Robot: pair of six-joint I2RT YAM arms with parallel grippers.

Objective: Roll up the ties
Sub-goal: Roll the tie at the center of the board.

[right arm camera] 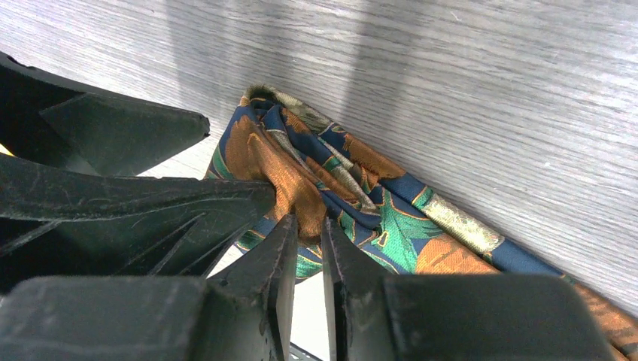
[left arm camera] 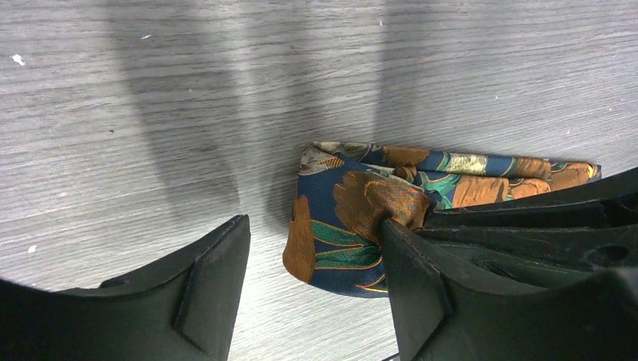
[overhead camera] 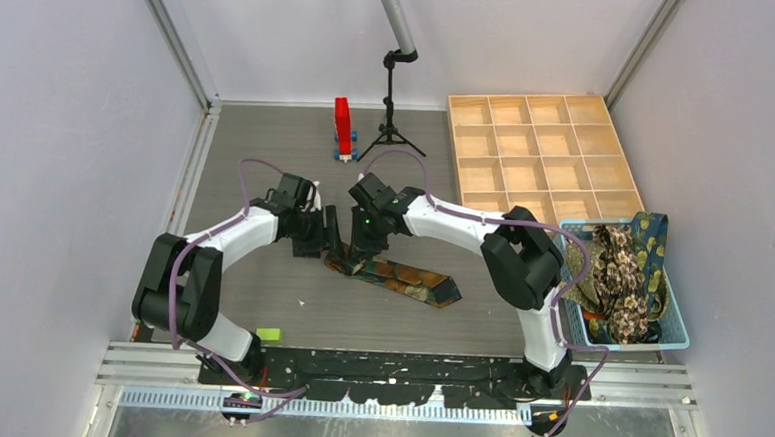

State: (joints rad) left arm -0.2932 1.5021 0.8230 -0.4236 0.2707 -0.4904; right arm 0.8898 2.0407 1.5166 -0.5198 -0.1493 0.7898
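Shows a navy tie [overhead camera: 400, 276] printed with orange and teal leaves, flat on the grey counter [overhead camera: 266, 172] just ahead of the two arms and between them. Runs from the pincers toward the right, with the pointed end free near the middle of the counter. At the tie's left end, a fold doubled over on itself, seen in both wrist views as a short stack of layers resting on the counter.

Clamps a raised pinch of the top layer in the right pincer [right arm camera: 307, 226], with jaws nearly together and orange fabric bunched between them.

Holds the left pincer [left arm camera: 312, 226] released, with jaws wide and nothing grasped. One finger [left arm camera: 421, 293] against the near edge of the fold, close beside the right pincer; the other finger [left arm camera: 203, 301] over bare counter, apart from the cloth.

At the right edge, a light blue basket [overhead camera: 673, 339] with more ties [overhead camera: 621, 281] heaped inside, one of them draped over the far rim. Just beyond the basket, a wooden tray [overhead camera: 542, 152] of square compartments. At the far side of the counter, a red block [overhead camera: 342, 126] and, beside it, a small black tripod [overhead camera: 388, 128]. Near the left arm's base, a small green scrap [overhead camera: 268, 333].
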